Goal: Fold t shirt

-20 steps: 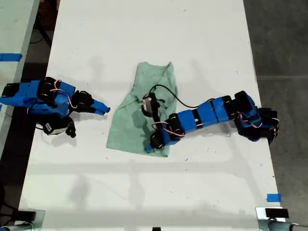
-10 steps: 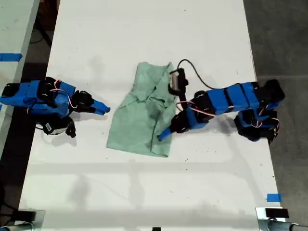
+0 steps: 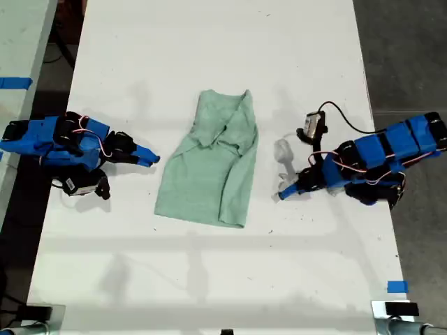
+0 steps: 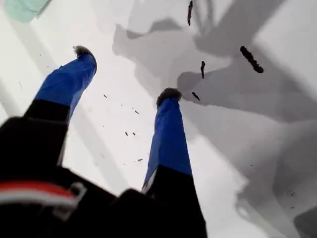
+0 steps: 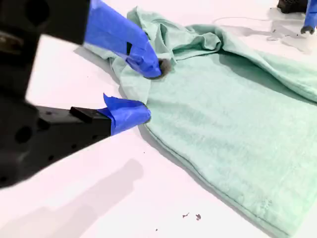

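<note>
Soft, creased (partly folded) t shirt point(image 3: 209, 164)

Table: you have a long white table point(image 3: 209, 42), lightly speckled with small dark marks.
Floor: dark grey floor point(image 3: 405, 49) on both sides of the table.
Tape: blue tape piece point(image 3: 397, 287) near the table's edge.
Light: soft shadows across the table.

Probably a lab: white table point(image 3: 216, 42), blue tape point(image 3: 397, 286) marks, grey floor point(image 3: 401, 49).
</note>
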`<state>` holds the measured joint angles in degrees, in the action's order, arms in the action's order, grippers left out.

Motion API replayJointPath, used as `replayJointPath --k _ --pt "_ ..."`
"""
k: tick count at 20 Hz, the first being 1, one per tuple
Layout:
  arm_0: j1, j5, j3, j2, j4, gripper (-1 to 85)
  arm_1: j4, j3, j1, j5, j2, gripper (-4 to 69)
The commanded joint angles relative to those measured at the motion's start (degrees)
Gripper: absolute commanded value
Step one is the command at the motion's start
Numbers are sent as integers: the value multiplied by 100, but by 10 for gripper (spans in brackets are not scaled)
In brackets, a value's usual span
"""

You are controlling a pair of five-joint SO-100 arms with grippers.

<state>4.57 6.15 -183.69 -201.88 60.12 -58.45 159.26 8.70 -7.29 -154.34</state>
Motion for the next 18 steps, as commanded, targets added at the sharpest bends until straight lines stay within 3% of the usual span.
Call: replayJointPath --k 1,4,7,10,14,18 --pt "-53 -26 -97 -26 -97 112 -26 185 -97 -316 -466 241" --pt "-53 -26 -97 -26 -97 112 -598 756 -483 -694 -1907 218" --pt "-53 -35 -97 -26 -97 112 -2250 1652 -791 -809 -4729 193" --pt "-53 -35 -97 -35 -97 112 -2241 1644 -809 -809 -4658 191" --pt "-44 -35 -97 -35 -97 112 -2224 1670 -1301 -1415 -4641 180" --pt "-44 -35 -97 -35 -97 112 -2215 1679 -1292 -1837 -4641 174"
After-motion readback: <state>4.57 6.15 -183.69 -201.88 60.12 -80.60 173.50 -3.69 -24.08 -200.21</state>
